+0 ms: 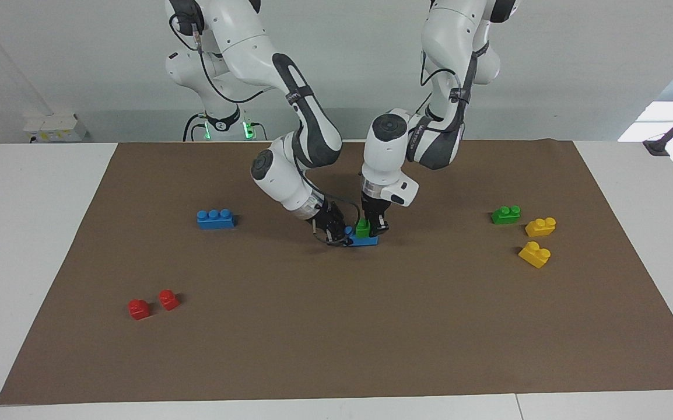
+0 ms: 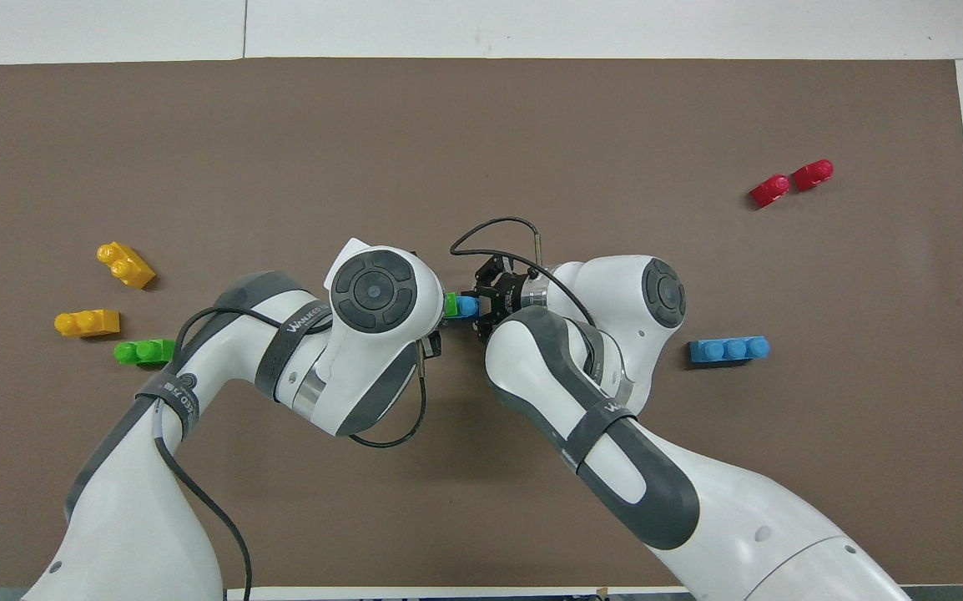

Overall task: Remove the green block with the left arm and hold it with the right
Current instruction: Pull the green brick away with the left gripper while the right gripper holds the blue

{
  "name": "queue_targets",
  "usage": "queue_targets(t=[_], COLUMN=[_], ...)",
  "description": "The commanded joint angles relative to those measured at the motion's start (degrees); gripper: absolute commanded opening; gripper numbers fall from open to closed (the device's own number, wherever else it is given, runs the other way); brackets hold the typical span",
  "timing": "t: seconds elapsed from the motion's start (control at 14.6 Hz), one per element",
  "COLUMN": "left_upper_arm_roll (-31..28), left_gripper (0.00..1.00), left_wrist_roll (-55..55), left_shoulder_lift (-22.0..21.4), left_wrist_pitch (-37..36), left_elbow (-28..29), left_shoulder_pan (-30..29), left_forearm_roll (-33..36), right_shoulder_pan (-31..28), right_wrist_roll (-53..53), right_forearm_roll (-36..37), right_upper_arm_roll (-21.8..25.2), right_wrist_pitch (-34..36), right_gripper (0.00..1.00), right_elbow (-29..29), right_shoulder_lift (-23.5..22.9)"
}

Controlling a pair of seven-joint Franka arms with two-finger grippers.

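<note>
My left gripper [image 1: 371,224] stands upright over the middle of the brown mat [image 1: 336,350], and its fingers are closed on the green block [image 1: 363,227]. This block sits on top of a blue brick [image 1: 364,240] that lies on the mat. My right gripper [image 1: 336,228] comes in tilted from the right arm's end and grips the end of the blue brick, so the two grippers are just beside each other. In the overhead view my left wrist covers most of the green block [image 2: 451,304]; only its edge shows, touching the blue brick [image 2: 466,306].

A second green block [image 1: 505,214] lies toward the left arm's end of the table, near two yellow bricks [image 1: 540,226]. Another blue brick [image 1: 215,219] lies toward the right arm's end, and two red bricks [image 1: 153,304] lie farther from me than it.
</note>
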State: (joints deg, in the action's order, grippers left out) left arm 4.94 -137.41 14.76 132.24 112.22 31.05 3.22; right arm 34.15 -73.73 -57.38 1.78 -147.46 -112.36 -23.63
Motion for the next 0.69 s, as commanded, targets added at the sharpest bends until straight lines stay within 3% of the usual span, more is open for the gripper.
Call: queue_targets(t=[0.0,0.41,0.62], left_upper_arm_roll=[-0.72,-0.99,-1.08], left_gripper=[0.00,0.00,0.00], left_wrist_roll=[0.12,2.66,7.66], left_shoulder_lift=[-3.85,-8.33,-8.60], left_wrist_pitch=[-5.22,-11.38,-13.14], left_elbow=[-2.61,-4.64,-4.64], left_shoulder_pan=[-1.17,-3.54,-5.21], left_forearm_roll=[1.00,0.74,0.73], right_shoulder_pan=[-0.22,-0.74,-4.43], right_wrist_roll=[1.83,1.83,2.54], right_forearm_roll=[-1.60,-1.51,-0.29], right_upper_arm_roll=[-0.37,-0.37,-0.02], right_wrist_pitch=[-0.72,0.15,5.75], right_gripper=[0.00,0.00,0.00], right_elbow=[-1.37,-1.11,-0.32], right_shoulder_lift=[-0.27,-0.27,1.12])
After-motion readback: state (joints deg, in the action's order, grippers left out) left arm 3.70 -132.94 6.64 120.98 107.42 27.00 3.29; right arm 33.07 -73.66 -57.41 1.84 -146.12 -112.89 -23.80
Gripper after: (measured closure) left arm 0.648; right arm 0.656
